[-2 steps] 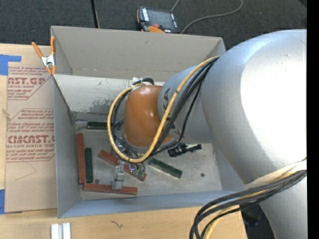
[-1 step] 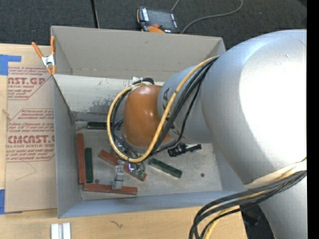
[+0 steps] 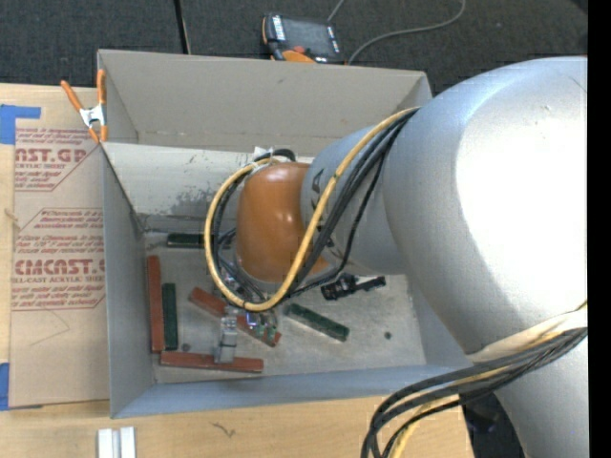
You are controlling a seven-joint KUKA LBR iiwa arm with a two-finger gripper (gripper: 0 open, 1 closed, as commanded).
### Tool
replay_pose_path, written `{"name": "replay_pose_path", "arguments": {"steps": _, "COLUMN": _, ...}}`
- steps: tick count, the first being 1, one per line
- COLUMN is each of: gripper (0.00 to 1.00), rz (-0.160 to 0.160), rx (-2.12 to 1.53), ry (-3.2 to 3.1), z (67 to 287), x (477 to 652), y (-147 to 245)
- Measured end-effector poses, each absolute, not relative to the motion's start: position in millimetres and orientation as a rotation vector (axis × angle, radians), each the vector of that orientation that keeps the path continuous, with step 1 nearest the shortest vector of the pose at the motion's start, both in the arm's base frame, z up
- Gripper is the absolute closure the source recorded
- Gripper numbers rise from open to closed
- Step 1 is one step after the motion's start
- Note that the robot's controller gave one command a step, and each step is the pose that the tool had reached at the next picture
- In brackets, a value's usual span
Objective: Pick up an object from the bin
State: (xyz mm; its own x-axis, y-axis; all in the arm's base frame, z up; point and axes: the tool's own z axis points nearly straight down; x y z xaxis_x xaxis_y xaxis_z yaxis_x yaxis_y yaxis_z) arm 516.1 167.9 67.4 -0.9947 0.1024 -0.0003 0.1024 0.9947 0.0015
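My gripper (image 3: 229, 340) hangs below the orange wrist cover, low in the front-left part of the bin. Its tip comes down right at a flat red-brown stick (image 3: 205, 361) that lies along the front wall. A short red-brown piece (image 3: 206, 301) lies just up and left of it. A small multicoloured piece (image 3: 263, 329) sits just to its right. Whether anything is held I cannot tell.
A long red-brown stick (image 3: 153, 303) and a dark green stick (image 3: 169, 315) lie side by side along the left wall. Another dark green stick (image 3: 322, 322) and a black pen-like thing (image 3: 351, 284) lie to the right. A black stick (image 3: 185, 240) lies near the back-left.
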Motion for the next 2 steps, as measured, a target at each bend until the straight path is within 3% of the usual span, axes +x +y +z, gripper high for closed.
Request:
{"name": "replay_pose_path", "arguments": {"steps": 1, "gripper": 0.00, "rz": 0.002, "rx": 0.161, "ry": 3.137, "z": 67.5, "x": 516.3, "y": 168.4}}
{"name": "replay_pose_path", "arguments": {"steps": 2, "gripper": 1.00, "rz": 0.004, "rx": 0.162, "ry": 3.136, "z": 68.3, "x": 516.8, "y": 168.9}}
